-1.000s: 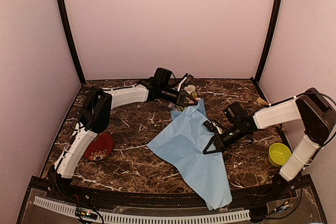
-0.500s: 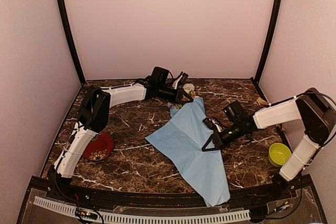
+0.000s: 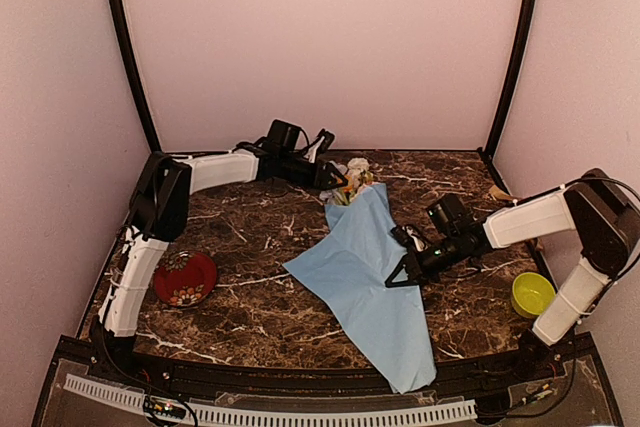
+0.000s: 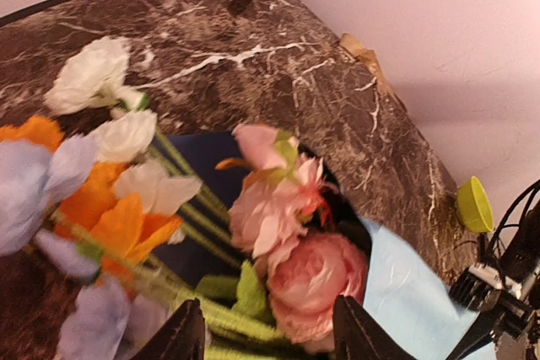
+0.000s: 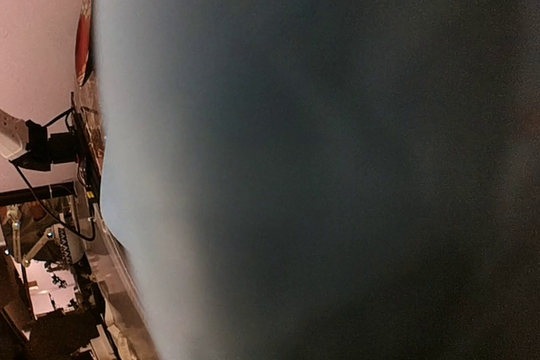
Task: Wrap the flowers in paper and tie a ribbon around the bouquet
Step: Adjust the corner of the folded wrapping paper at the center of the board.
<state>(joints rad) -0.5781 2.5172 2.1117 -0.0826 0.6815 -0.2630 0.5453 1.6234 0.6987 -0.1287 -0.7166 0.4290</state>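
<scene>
The light-blue paper lies diagonally across the table, its near corner hanging past the front edge. The flowers stick out of its far end; white, orange, pink and pale heads lie on the navy inner face. My left gripper stands open at the flower heads, its fingertips either side of the green stems without pinching them. My right gripper is shut on the paper's right edge; blurred paper fills its wrist view. A tan scrap lies by the right wall; whether it is the ribbon I cannot tell.
A red patterned dish sits at the near left beside the left arm. A yellow-green cup stands at the near right by the right arm's base. Pink walls close in the table on three sides.
My left gripper has opened, let go of the paper and drawn back to the left. The paper's far end has settled slightly. The right gripper has barely moved.
</scene>
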